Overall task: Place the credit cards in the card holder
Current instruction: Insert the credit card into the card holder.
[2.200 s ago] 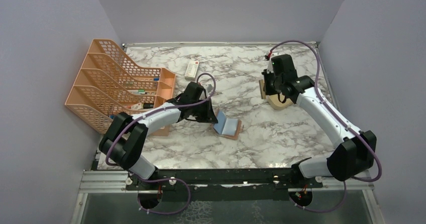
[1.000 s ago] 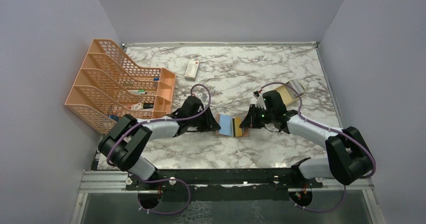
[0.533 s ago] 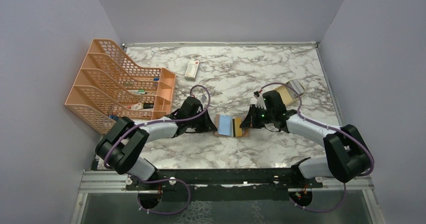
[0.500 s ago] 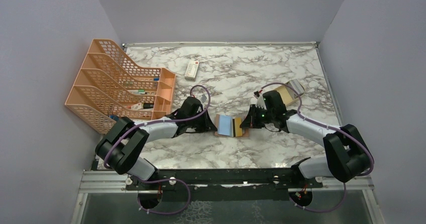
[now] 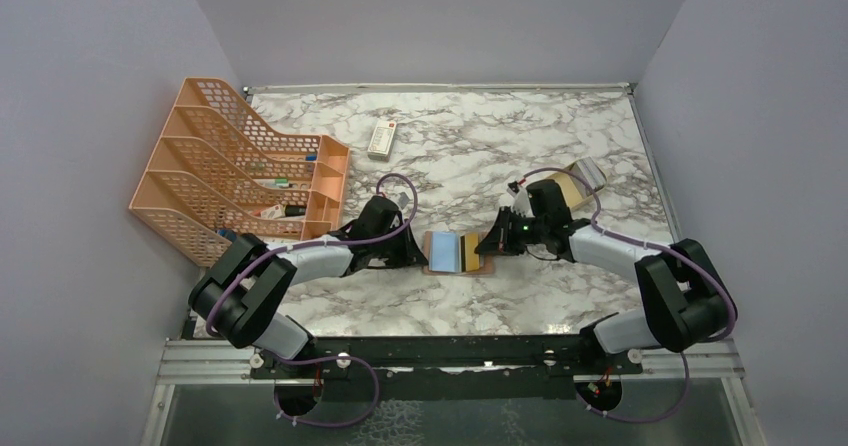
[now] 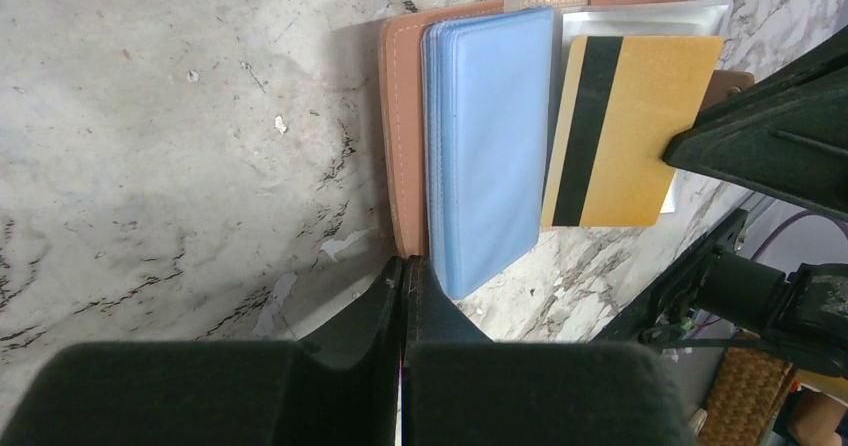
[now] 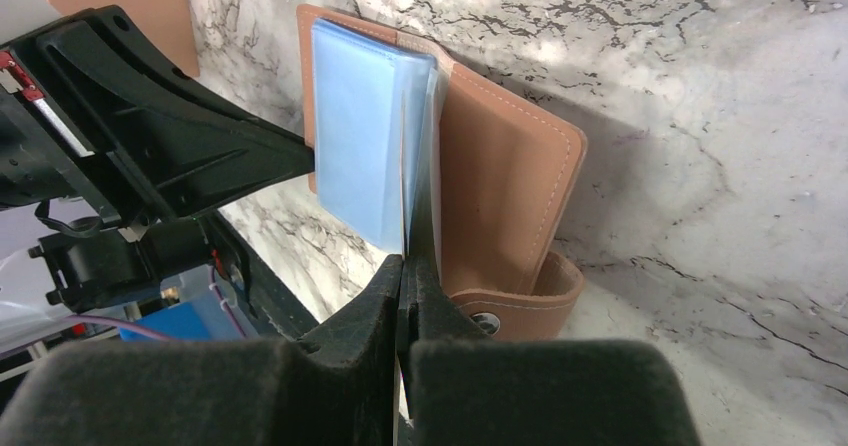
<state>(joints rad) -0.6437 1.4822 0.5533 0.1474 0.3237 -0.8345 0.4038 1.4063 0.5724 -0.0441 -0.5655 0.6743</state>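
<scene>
The brown card holder [image 5: 430,266] lies open on the marble between my two grippers, with its pale blue sleeves [image 6: 495,136] fanned up. My left gripper [image 6: 404,264] is shut, its tips against the holder's near edge [image 6: 400,136], and nothing shows between them. My right gripper [image 7: 405,261] is shut on a gold credit card [image 6: 625,126] with a black stripe. That card lies over the holder's right half, among the sleeves. The clasp tab [image 7: 520,301] curls beside my right fingers. A grey card [image 5: 592,171] rests at the back right.
An orange mesh file rack [image 5: 240,161] fills the left side, close to my left arm. A white remote-like item [image 5: 382,138] lies at the back. A tan shallow box [image 5: 568,188] sits behind my right arm.
My left gripper has closed at the holder's left edge, and the holder has slid slightly left. The right gripper has come down to the holder with the gold card.
</scene>
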